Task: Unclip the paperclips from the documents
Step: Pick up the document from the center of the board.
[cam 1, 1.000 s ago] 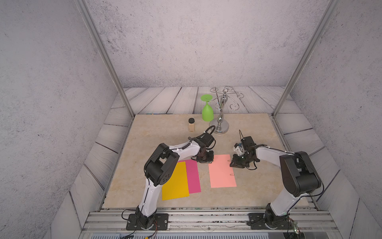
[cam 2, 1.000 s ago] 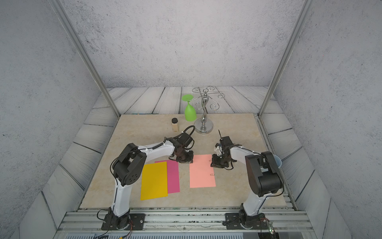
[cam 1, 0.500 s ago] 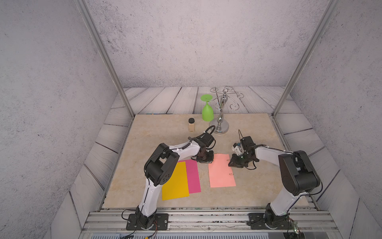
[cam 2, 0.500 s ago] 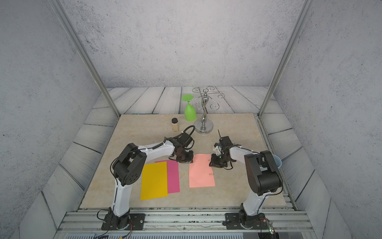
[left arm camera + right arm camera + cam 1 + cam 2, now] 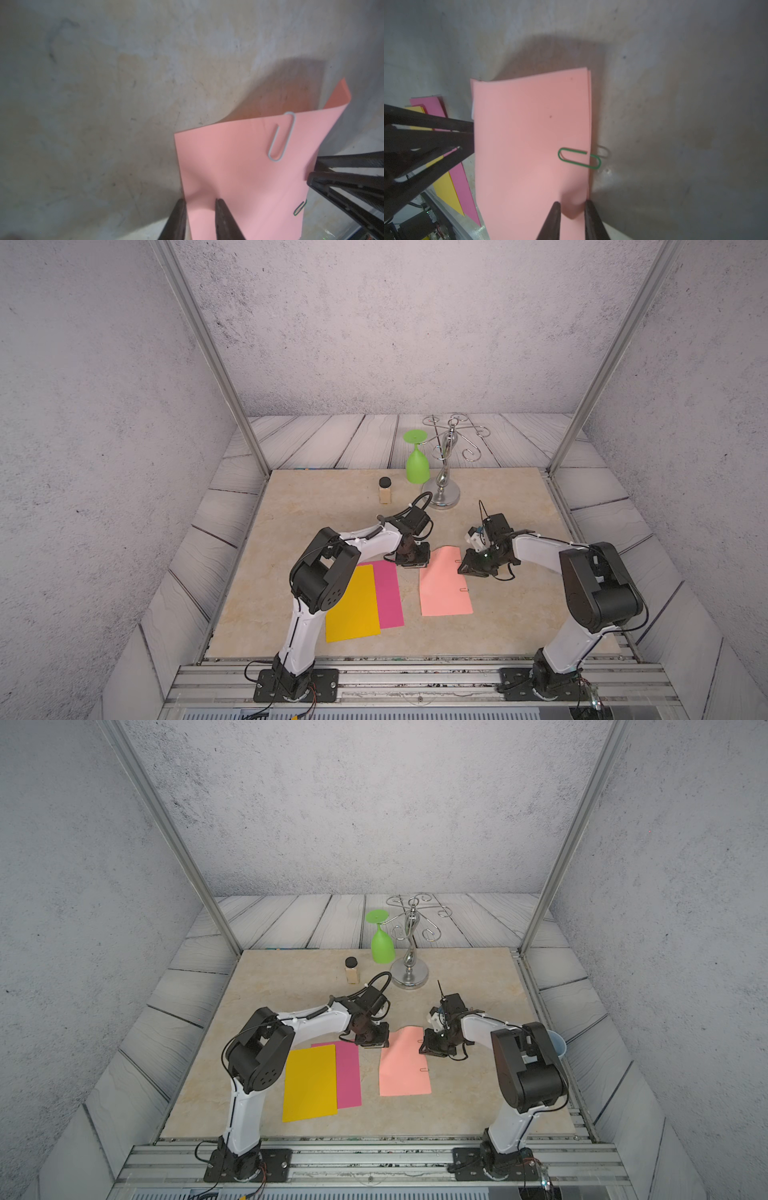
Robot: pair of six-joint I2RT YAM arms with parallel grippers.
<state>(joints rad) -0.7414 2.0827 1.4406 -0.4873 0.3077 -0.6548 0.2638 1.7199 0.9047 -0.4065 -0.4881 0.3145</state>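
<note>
Salmon-pink sheet [image 5: 442, 593], centre of the counter [image 5: 332, 510], carries two green paperclips on its three o'clock edge and a silver paperclip [image 5: 280, 138] on its twelve o'clock edge. Left pincer [image 5: 199, 200] at eleven, right pincer [image 5: 572, 202] at two, both slightly apart, straddling its edges. Magenta sheet [image 5: 388, 593] and yellow sheet [image 5: 353, 605] look clip-free.

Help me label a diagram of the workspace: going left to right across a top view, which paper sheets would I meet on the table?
Golden yellow sheet → magenta sheet → salmon pink sheet.
</note>
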